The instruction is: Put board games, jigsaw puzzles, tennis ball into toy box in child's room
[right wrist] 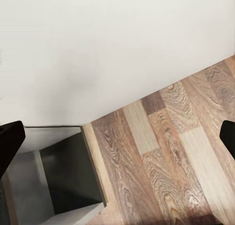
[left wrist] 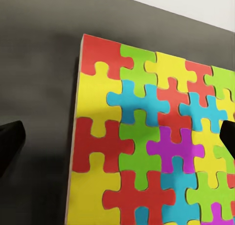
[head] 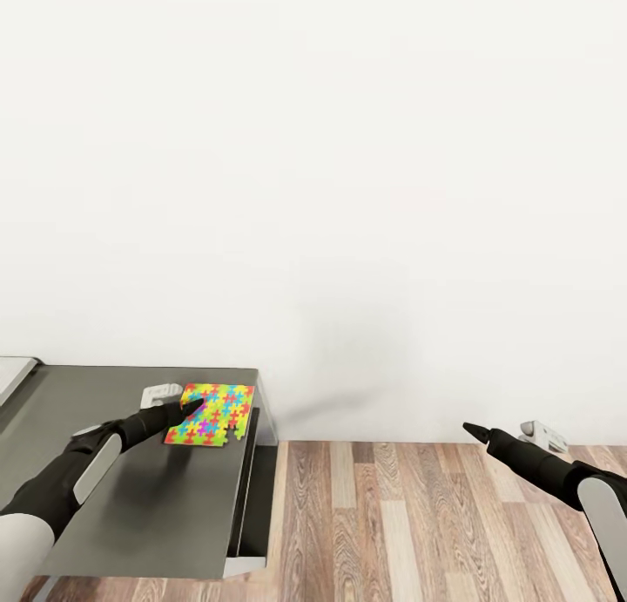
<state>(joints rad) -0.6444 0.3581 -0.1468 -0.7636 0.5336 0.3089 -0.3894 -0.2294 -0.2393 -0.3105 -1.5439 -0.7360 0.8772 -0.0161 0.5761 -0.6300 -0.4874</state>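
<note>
Head view: left gripper (head: 189, 407) stretched over the table (head: 157, 506), its dark tip over the far-left part of the jigsaw puzzle (head: 212, 414). Puzzle lies flat near the table's far right corner, close to the white wall (head: 348, 192). Table top reads dark grey in this render. The small pale grey piece, partly hidden, is part of the left gripper itself. At the far left edge of the table, a light grey corner of something (head: 16, 375), cut off by the frame.

Left wrist view: puzzle (left wrist: 152, 146) close up, interlocking pieces in red, yellow, green, blue, purple. Fingers spread wide, one dark fingertip (left wrist: 10, 144) over bare table, the other (left wrist: 227, 134) over the puzzle sheet; nothing between them gripped. Can't tell whether the tips touch the surface.

Right gripper (head: 477, 431) hangs out over the wood plank floor (head: 418, 524), well apart from the table, holding nothing. From the head it looks like one dark point, but the right wrist view shows its fingertips (right wrist: 10, 146) set wide at both frame edges, with floor (right wrist: 166, 146), wall and the table's grey end panel (right wrist: 68, 186) beyond.
</note>
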